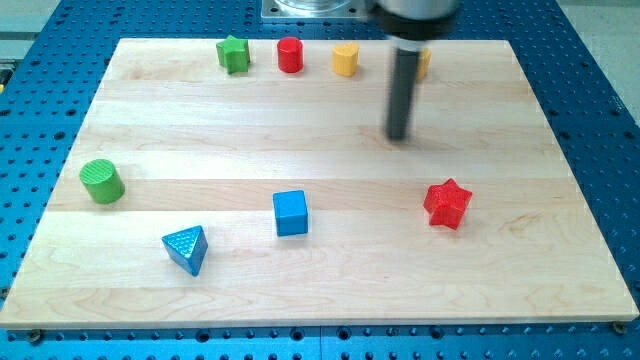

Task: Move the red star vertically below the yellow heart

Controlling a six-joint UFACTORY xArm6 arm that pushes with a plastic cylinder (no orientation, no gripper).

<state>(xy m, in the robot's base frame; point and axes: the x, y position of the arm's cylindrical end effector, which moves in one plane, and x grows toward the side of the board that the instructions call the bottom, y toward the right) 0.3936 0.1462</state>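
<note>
Camera view: my tip (pixel 398 137) sits on the counter (pixel 560 250), clear of all blocks, at about 11 o'clock from the red star (pixel 447 203) and at 5 o'clock from the yellow heart (pixel 345 59). No jaws on this rig, just the rod. The star lies well right of the heart's column, so I'd come round to its 3 o'clock side and push toward 9 o'clock, stopping short of the blue cube (pixel 290 212). Pale wood, flat; the lane looks clear. Blue pegboard surrounds it.
</note>
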